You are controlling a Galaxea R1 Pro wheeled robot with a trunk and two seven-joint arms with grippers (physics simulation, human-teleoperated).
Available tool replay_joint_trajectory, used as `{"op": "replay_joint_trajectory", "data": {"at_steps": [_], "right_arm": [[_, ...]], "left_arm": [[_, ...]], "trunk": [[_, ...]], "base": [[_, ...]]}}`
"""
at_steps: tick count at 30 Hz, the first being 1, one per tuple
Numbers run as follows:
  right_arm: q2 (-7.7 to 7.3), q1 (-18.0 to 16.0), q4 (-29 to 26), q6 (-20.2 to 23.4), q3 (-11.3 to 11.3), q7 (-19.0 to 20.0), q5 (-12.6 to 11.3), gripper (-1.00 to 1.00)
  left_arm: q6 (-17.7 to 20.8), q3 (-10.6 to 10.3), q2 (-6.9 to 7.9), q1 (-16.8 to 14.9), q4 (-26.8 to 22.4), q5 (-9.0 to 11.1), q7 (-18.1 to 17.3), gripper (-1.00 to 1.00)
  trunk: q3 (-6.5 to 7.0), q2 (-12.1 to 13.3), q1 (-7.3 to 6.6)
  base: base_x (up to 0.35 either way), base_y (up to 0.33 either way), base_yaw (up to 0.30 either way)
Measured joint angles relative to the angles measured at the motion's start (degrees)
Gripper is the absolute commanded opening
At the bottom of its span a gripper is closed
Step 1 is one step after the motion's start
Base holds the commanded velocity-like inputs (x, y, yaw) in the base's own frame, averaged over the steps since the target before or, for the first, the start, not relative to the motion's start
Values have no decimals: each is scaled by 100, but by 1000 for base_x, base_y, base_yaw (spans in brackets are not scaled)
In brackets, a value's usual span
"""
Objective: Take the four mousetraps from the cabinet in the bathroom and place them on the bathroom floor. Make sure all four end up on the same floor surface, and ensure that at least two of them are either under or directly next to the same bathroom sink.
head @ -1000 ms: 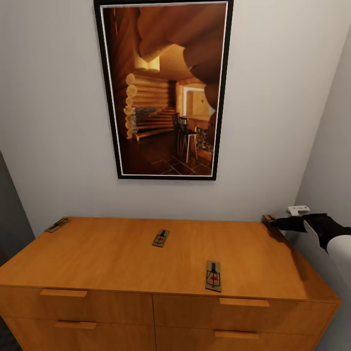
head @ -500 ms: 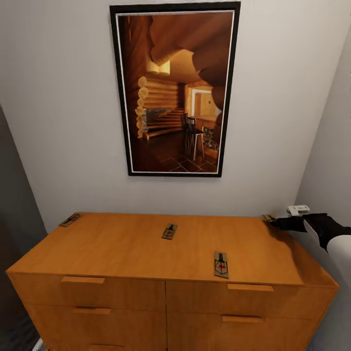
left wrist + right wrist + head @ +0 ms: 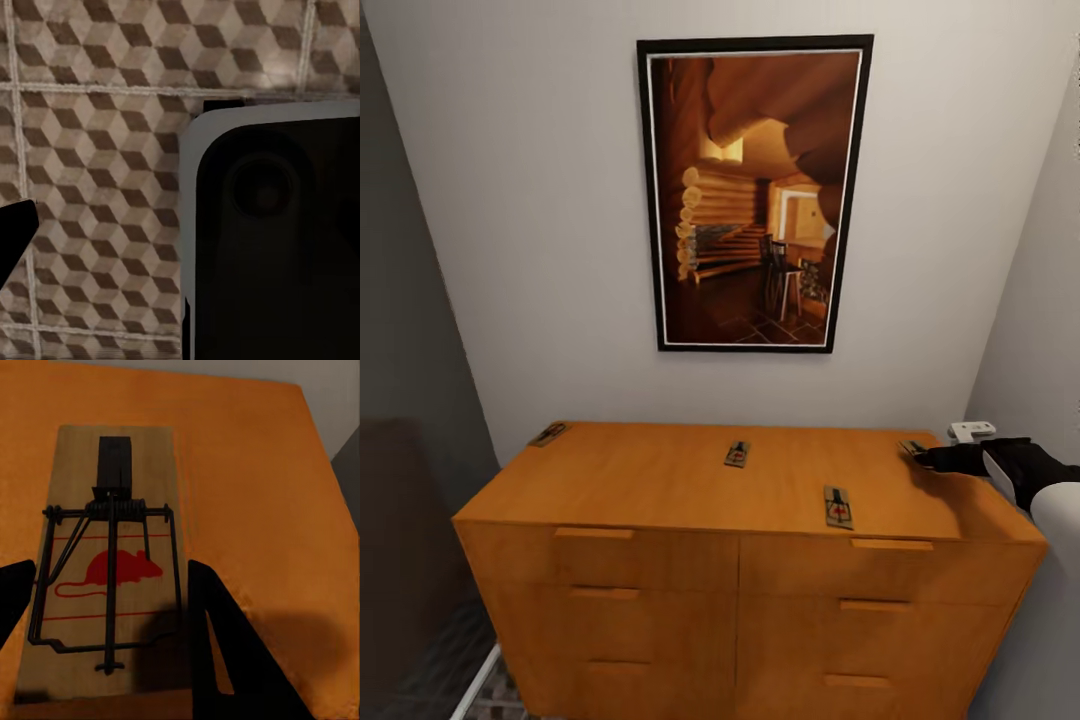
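The orange-brown cabinet point(image 3: 660, 480) stands against the wall with several mousetraps on its flat top: one at the far left corner point(image 3: 548, 434), one mid-top point(image 3: 736, 453), one near the front edge point(image 3: 838, 506). My right gripper point(image 3: 926, 458) reaches over the top's far right end, shut on another mousetrap point(image 3: 912, 447). In the right wrist view that mousetrap point(image 3: 112, 577) sits between the two black fingers point(image 3: 221, 645), just above the wood. The left wrist view looks down on the cube-patterned bathroom floor point(image 3: 97, 135), with one black fingertip point(image 3: 13, 232) at the edge. The bathroom sink is out of view.
A tall framed picture point(image 3: 755, 195) hangs above the cabinet. A wall runs close along the right. A dark wall point(image 3: 400, 300) stands to the left. A dark rounded part of the robot point(image 3: 277, 240) hangs over the floor tiles.
The camera has backed away, so the cabinet looks smaller and more drawers show. The right gripper keeps its place in the picture, and its mousetrap has come away from the cabinet's back right corner.
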Motion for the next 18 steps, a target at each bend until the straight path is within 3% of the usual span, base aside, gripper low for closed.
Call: {"op": "replay_joint_trajectory", "data": {"at_steps": [18], "right_arm": [[-3,0,2,0,8,0,4,-100]], "left_arm": [[0,-6,-6,0,0,0,0,100]], "trunk": [[0,0,1]], "base": [[-252,194,0]]}}
